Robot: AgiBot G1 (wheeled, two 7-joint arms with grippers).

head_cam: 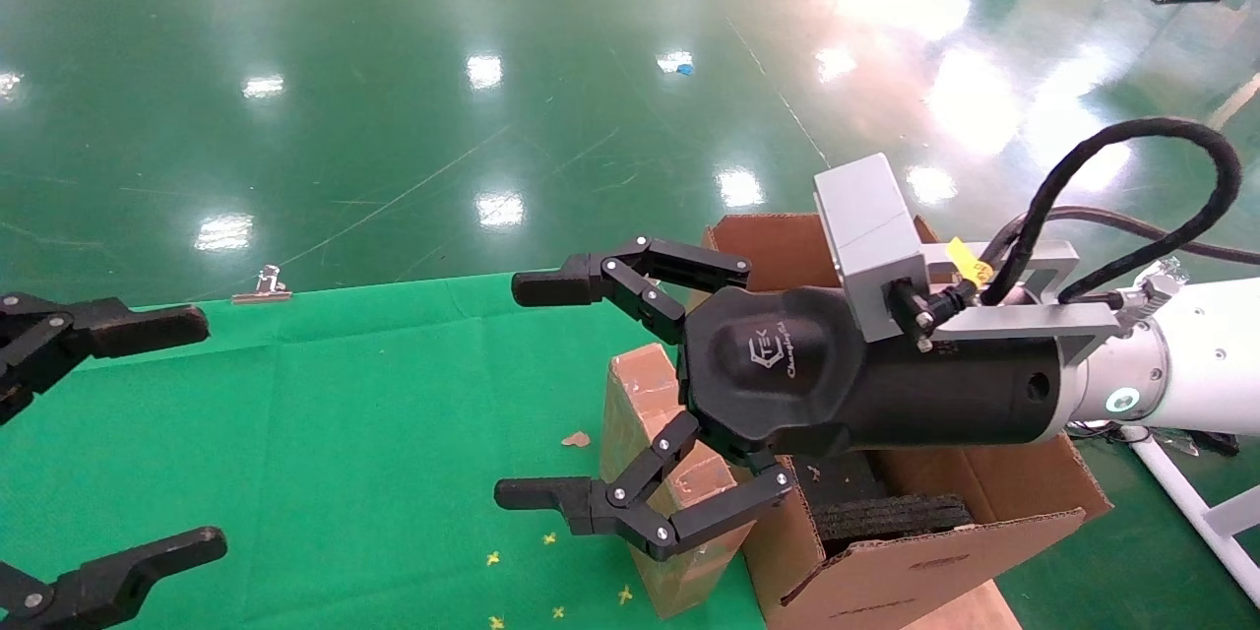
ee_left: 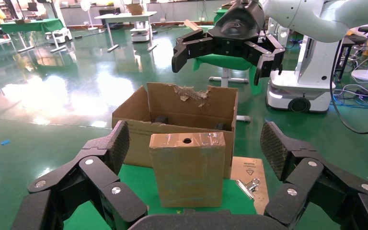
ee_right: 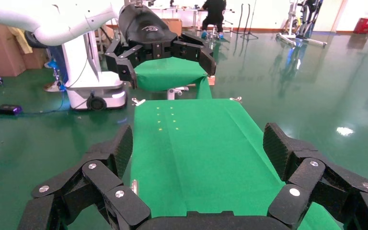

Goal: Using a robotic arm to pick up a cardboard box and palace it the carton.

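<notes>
My right claw [head_cam: 536,389], marked "TEK", hangs spread above the box [head_cam: 658,472] beside the carton [head_cam: 891,551]; left claw [head_cam: 148,433] spread too.

Scuffed cardboard box [ee_left: 188,167], glossy floor [head_cam: 394,98].

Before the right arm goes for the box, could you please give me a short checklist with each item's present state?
1. Right gripper open: ok.
2. Right gripper around the cardboard box: not ok, it hangs above it.
3. Box upright on the green table: ok.
4. Carton open beside the box: ok.
5. Left gripper open and away from the box: ok.
6. Room inside the carton: cannot tell.
</notes>
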